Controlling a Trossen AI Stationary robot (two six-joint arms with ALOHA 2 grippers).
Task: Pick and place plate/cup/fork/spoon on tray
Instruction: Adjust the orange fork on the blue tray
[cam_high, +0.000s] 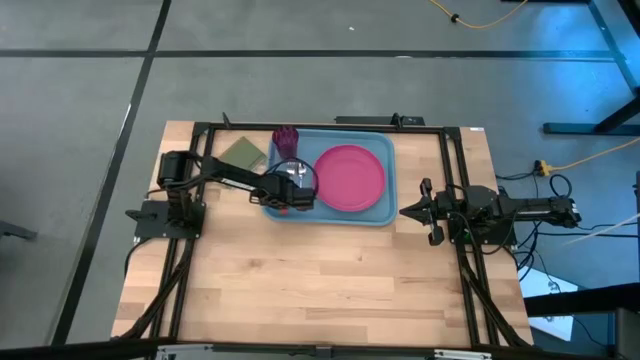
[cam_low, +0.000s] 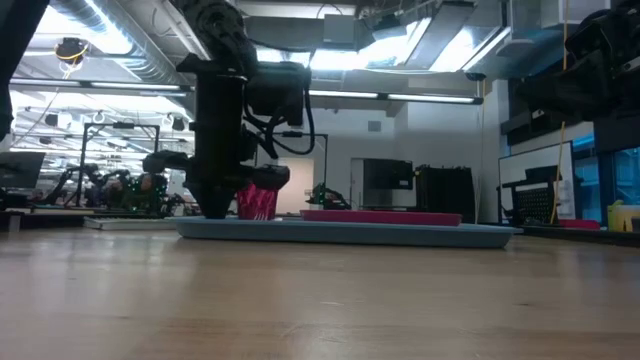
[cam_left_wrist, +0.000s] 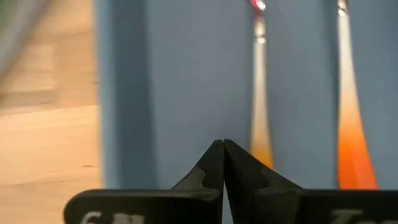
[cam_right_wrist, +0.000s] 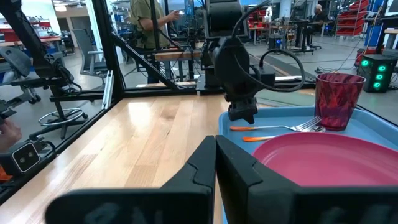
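The light blue tray (cam_high: 384, 212) lies at the table's far middle. The pink plate (cam_high: 350, 178) lies flat on its right part, and the dark red cup (cam_high: 285, 140) stands upright in its far left corner. The fork (cam_right_wrist: 283, 128), tines toward the cup, and a second orange-handled utensil (cam_right_wrist: 261, 138) lie side by side on the tray floor; that utensil's head shows beside the fork's tines. My left gripper (cam_left_wrist: 224, 147) is shut just above the tray floor beside the two handles (cam_left_wrist: 261, 134) (cam_left_wrist: 352, 143), with nothing between its fingers. My right gripper (cam_right_wrist: 216, 142) is shut and empty, right of the tray (cam_high: 410, 212).
An olive-green pad (cam_high: 243, 153) lies on the table left of the tray's far left corner. Black frame rails run along the table's left, far and right sides. Bare wood stretches across the table's near half. A person stands in the room beyond the table (cam_right_wrist: 146, 25).
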